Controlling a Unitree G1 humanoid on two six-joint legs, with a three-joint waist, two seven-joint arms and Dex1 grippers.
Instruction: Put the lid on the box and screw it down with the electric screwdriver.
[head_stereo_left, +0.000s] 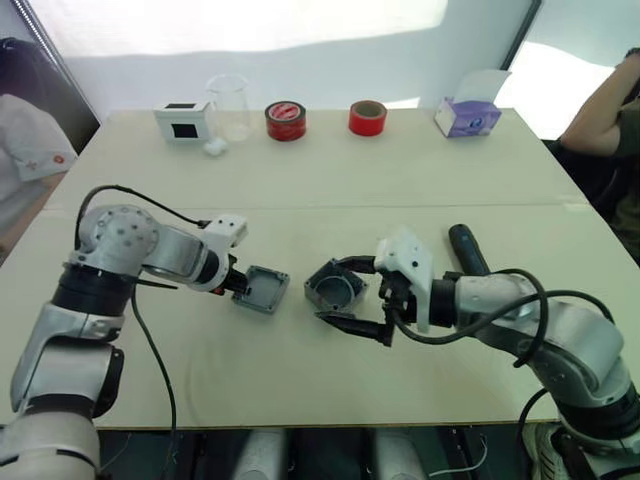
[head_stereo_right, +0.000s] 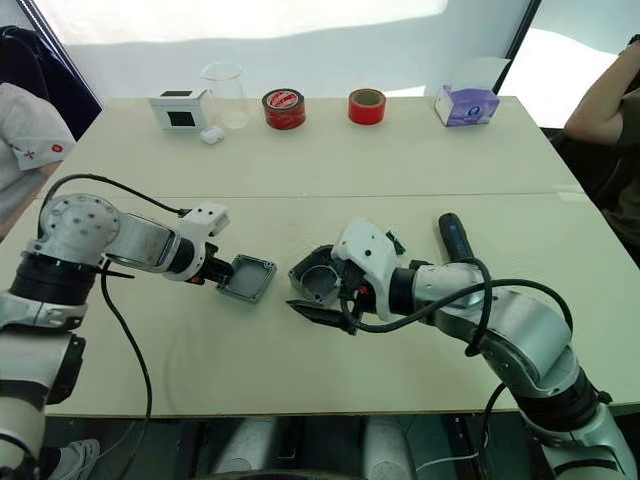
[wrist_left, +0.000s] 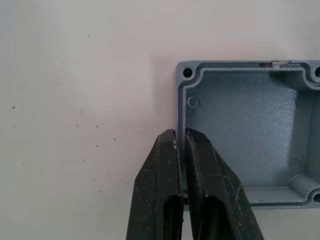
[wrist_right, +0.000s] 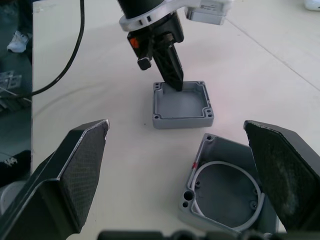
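Note:
The lid (head_stereo_left: 262, 290), a shallow grey square with corner screw holes, lies hollow side up on the table left of centre. My left gripper (wrist_left: 181, 132) is shut on the lid's (wrist_left: 250, 130) near rim wall. Just to its right lies the deeper grey box (head_stereo_left: 336, 288) with a red mark (wrist_right: 193, 165), flat with its opening facing up. My right gripper (head_stereo_left: 328, 291) is open, with a finger on either side of the box (wrist_right: 225, 190). The electric screwdriver (head_stereo_left: 467, 250), a dark cylinder, lies behind my right forearm.
Along the far edge of the table stand a white cube with a black window (head_stereo_left: 182, 121), a glass beaker (head_stereo_left: 229, 105), two red tape rolls (head_stereo_left: 286, 121) (head_stereo_left: 367, 117) and a purple tissue box (head_stereo_left: 468, 117). A person's arm (head_stereo_left: 610, 120) rests at the far right.

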